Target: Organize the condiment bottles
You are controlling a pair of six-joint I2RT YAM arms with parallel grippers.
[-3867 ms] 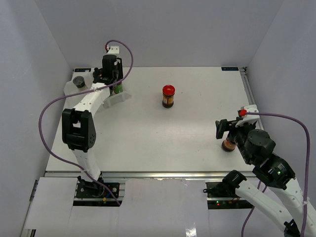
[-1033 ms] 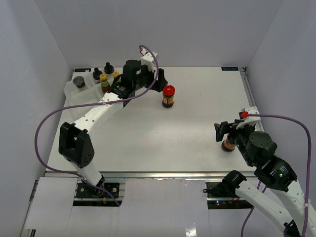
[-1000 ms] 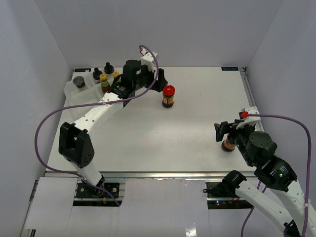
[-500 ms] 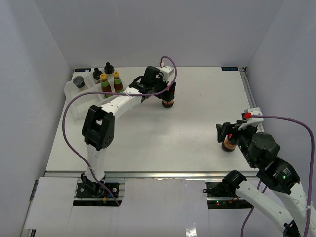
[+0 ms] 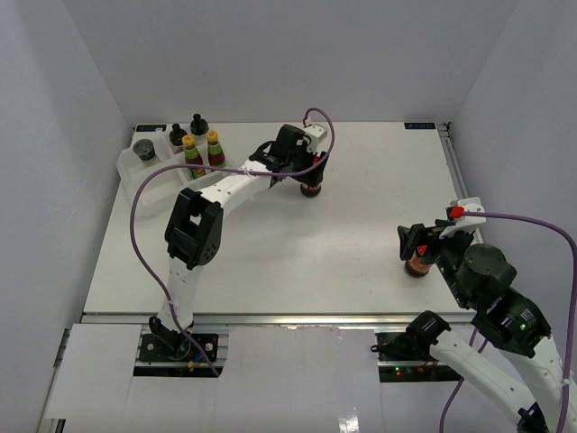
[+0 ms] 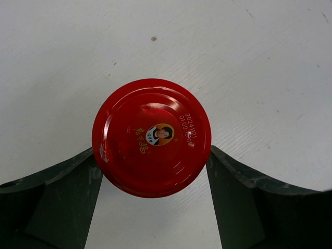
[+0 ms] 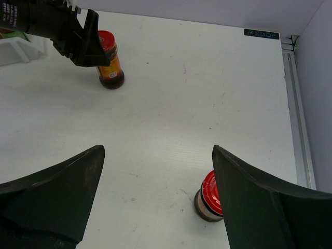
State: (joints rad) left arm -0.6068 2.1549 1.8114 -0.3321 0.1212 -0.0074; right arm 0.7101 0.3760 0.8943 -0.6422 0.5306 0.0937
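The left gripper (image 6: 153,155) is shown with its jaws apart, one finger on each side of the lid of a red-lidded jar (image 6: 151,137). The jar stands upright on the table (image 5: 361,153), near its middle and towards the far edge; whether the pads touch the lid cannot be told. The right gripper (image 7: 156,150) is likewise held apart, above a second red-lidded jar (image 7: 209,196) near the table's right edge. The yellow-capped bottles (image 5: 189,147), black-capped shakers (image 5: 196,123) and dark-lidded jar (image 5: 144,150) are grouped at the clear tray (image 5: 129,180) in the far left corner. The first jar is judged to be rigid, smooth glass, fairly heavy if full and breakable if dropped; a hold across the lid rim or just beneath is advised. Its body is hidden under the lid in the left wrist view, its lid is covered by the gripper from above, and the second jar is partly cut off by a finger.
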